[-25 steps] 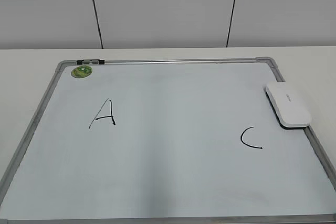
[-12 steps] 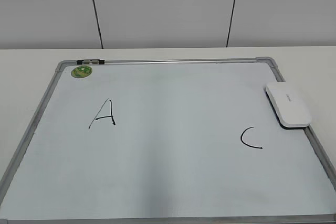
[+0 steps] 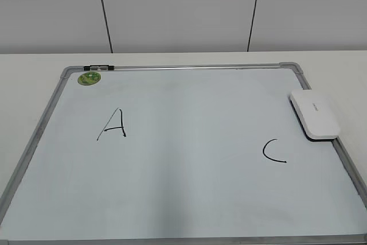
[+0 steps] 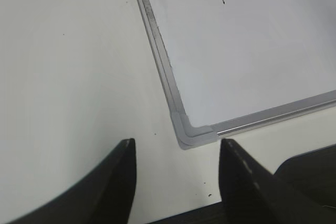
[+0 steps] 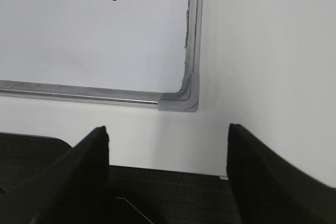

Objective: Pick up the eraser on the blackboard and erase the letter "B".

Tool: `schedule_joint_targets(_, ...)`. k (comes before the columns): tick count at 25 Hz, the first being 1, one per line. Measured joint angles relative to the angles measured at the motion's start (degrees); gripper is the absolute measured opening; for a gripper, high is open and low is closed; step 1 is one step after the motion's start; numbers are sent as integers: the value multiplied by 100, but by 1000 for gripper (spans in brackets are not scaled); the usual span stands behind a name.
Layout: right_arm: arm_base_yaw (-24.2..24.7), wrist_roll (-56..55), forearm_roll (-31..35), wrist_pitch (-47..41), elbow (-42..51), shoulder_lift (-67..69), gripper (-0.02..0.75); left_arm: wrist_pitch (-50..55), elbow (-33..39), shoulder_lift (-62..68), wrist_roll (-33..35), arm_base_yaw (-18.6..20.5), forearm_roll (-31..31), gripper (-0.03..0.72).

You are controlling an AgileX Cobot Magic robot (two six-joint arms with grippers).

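The whiteboard (image 3: 183, 199), a white board with a silver frame, lies flat on the table. The white eraser (image 3: 314, 114) rests on its right edge, partly over the frame. A black "A" (image 3: 113, 124) is at the left and a black "C" (image 3: 272, 152) at the right; no letter "B" shows between them. No gripper shows in the exterior view. My left gripper (image 4: 177, 148) is open and empty over the table by the board's near left corner (image 4: 191, 129). My right gripper (image 5: 168, 135) is open and empty by the near right corner (image 5: 186, 95).
A round green magnet (image 3: 89, 77) sits at the board's far left corner beside a small black clip (image 3: 98, 68). The table's dark front edge (image 5: 173, 192) lies under the right gripper. A panelled wall stands behind the table.
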State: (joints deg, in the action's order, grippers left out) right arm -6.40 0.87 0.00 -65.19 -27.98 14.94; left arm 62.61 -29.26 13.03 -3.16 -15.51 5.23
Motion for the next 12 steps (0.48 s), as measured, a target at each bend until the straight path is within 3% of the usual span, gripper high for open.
schedule_joint_targets(12,0,-9,0,0,0,-51,519,0,0,-100,9,0,0,368)
